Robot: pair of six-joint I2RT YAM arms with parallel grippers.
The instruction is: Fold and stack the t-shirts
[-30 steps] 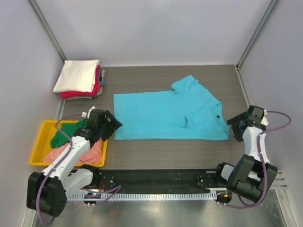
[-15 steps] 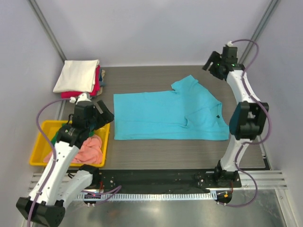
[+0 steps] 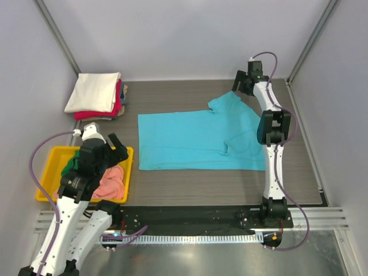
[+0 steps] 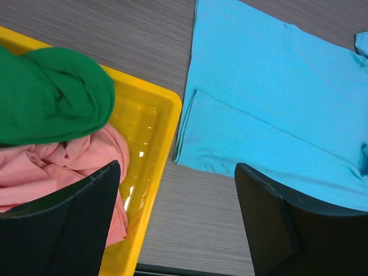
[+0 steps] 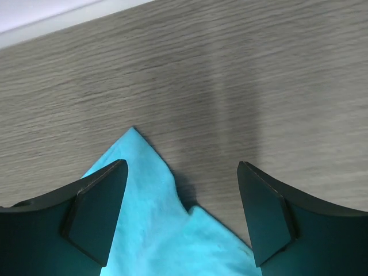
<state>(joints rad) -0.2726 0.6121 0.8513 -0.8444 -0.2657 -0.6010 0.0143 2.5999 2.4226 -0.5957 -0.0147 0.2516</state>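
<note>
Wood-grain table [image 3: 201, 184], near to far: left gripper [image 4: 175, 172], jaws wide and empty, above the yellow tray [image 3: 43, 178] rim; turquoise t-shirt [image 3: 195, 141] spread mid-table; right gripper [image 5: 181, 165], wide and empty, over its far sleeve [image 5: 144, 172]. Risk: a shallow pinch there could slip, skewing the fold.

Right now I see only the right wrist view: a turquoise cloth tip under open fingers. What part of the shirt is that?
Observer: It looks like the far sleeve of the turquoise t-shirt, which lies spread flat mid-table; the right hand hovers above that tip.
Operator: And the left hand?
Observer: The left hand is open and empty above the yellow tray, at its rim nearest the turquoise shirt. In the tray, a green t-shirt and a pink t-shirt lie crumpled.
Operator: Any folded already?
Observer: A folded stack sits at the far left corner, cream-white on top, red beneath.
</note>
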